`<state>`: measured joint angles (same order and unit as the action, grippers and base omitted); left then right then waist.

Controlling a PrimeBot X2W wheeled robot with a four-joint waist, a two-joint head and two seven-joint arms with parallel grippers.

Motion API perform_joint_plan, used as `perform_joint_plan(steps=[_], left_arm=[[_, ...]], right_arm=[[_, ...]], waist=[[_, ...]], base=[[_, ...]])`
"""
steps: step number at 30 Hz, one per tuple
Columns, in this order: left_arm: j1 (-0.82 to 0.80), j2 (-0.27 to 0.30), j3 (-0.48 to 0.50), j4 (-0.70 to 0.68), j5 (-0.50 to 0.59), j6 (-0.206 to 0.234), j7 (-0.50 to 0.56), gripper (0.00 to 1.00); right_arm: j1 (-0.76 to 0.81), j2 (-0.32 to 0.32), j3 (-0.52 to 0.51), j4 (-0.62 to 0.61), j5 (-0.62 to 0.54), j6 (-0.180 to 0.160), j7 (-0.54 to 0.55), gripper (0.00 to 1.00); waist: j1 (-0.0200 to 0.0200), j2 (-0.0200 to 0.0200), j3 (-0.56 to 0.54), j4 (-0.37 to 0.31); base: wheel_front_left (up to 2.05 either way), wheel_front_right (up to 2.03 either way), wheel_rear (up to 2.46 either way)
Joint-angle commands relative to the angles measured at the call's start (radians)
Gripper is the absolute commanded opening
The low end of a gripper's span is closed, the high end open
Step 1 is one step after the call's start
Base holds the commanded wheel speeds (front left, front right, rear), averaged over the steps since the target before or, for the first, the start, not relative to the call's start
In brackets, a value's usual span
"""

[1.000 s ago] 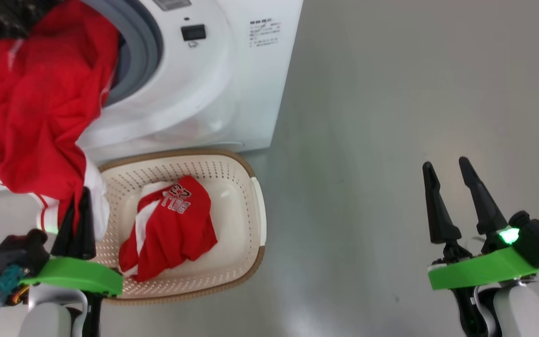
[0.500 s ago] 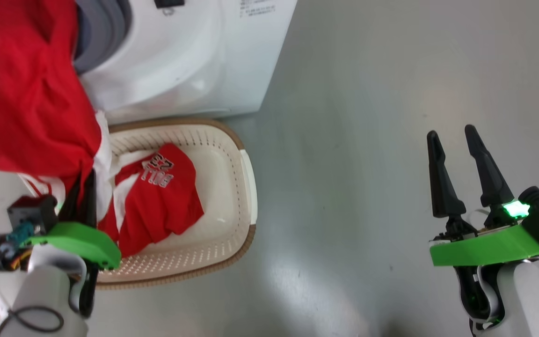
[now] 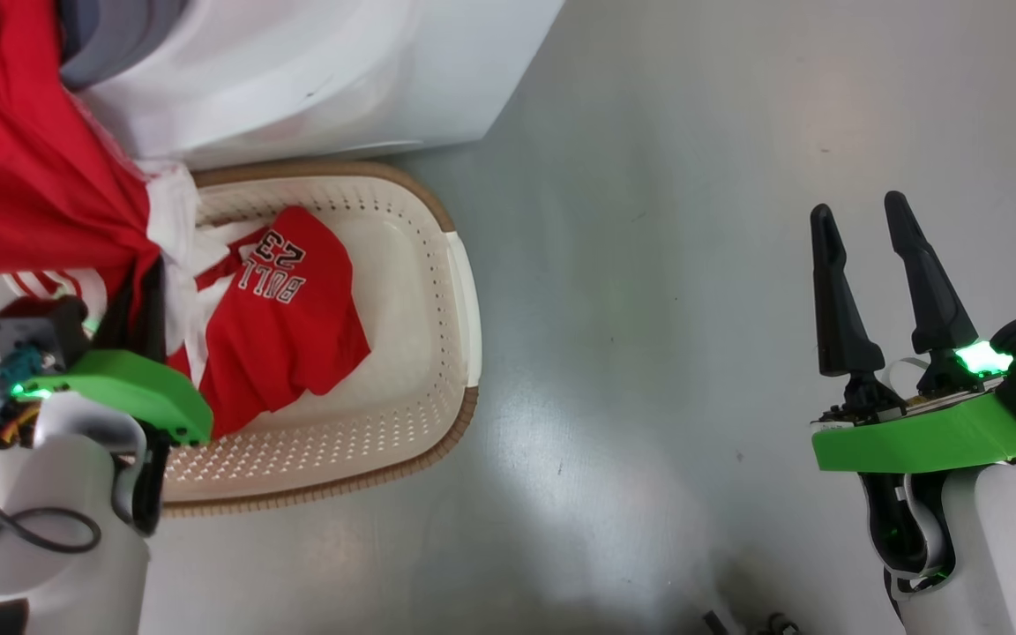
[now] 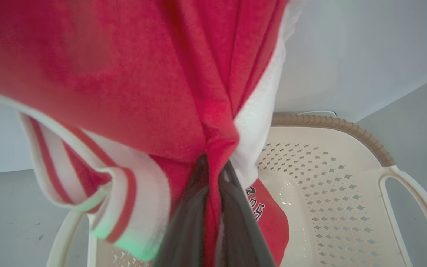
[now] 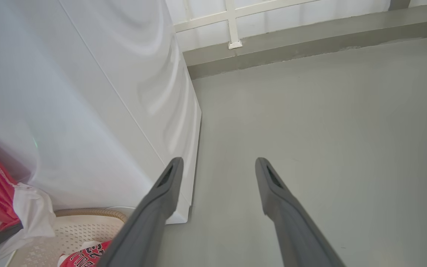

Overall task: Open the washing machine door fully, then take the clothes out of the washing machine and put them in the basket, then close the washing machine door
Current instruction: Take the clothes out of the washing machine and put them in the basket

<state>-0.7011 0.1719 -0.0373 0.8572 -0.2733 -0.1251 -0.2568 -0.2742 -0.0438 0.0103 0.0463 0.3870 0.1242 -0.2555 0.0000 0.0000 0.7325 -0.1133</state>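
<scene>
My left gripper (image 3: 145, 280) is shut on a red garment with white trim (image 3: 23, 168), which stretches from the washing machine's opening down to the fingers at the left end of the cream basket (image 3: 437, 353). In the left wrist view the fingers (image 4: 235, 207) pinch a bunched fold of that red garment (image 4: 154, 85) above the basket (image 4: 347, 207). A second red garment printed "BULLS 23" (image 3: 287, 326) lies inside the basket. The white washing machine (image 3: 323, 70) stands just behind the basket, with its grey gasket (image 3: 102, 35) at the top left. My right gripper (image 3: 865, 234) is open over bare floor, far right.
Grey floor (image 3: 667, 265) spreads to the right of the basket and machine. In the right wrist view the machine's white side panel (image 5: 98, 111) runs back to a wall base (image 5: 310, 40). Small dark bits (image 3: 746, 624) lie on the floor at the bottom edge.
The head camera has tilted down, so machine and basket sit higher in view. My left gripper has moved down with the red garment at the basket's left end. The right gripper stays open.
</scene>
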Motion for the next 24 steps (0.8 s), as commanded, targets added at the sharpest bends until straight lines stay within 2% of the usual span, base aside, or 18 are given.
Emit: perform_joint_plan(steps=[1,3,5,7,8,24], left_arm=[[0.007,0.041,0.019,-0.002,-0.007,-0.006,-0.005,0.25],[-0.003,0.044,0.022,0.002,-0.01,-0.006,-0.005,0.44],[-0.007,0.042,0.025,0.001,-0.01,-0.006,-0.005,0.53],[-0.006,0.037,0.028,-0.002,-0.007,-0.006,-0.005,0.75],[-0.004,0.035,0.031,-0.004,-0.006,-0.006,-0.005,0.98],[0.093,-0.026,0.082,-0.132,-0.006,-0.006,-0.005,1.0]], right_arm=[[0.008,-0.006,0.02,-0.026,0.002,0.007,-0.006,1.0],[0.006,-0.006,0.02,-0.026,0.001,0.007,-0.006,1.0],[0.004,-0.006,0.019,-0.024,-0.001,0.007,-0.006,1.0],[0.003,-0.006,0.017,-0.021,-0.003,0.007,-0.006,1.0],[0.003,-0.006,0.017,-0.02,-0.004,0.007,-0.006,1.0],[0.022,-0.006,0.024,0.008,-0.023,0.007,-0.006,1.0]], waist=[[0.0,0.0,0.01,0.003],[0.0,0.0,0.014,0.005],[0.0,0.0,0.014,0.007],[0.0,0.0,0.011,0.01],[0.0,0.0,0.009,0.011],[0.0,0.0,-0.096,0.056]], base=[[0.0,0.0,0.0],[0.0,0.0,0.0],[0.0,0.0,0.0],[0.0,0.0,0.0],[0.0,0.0,0.0],[0.0,0.0,0.0]])
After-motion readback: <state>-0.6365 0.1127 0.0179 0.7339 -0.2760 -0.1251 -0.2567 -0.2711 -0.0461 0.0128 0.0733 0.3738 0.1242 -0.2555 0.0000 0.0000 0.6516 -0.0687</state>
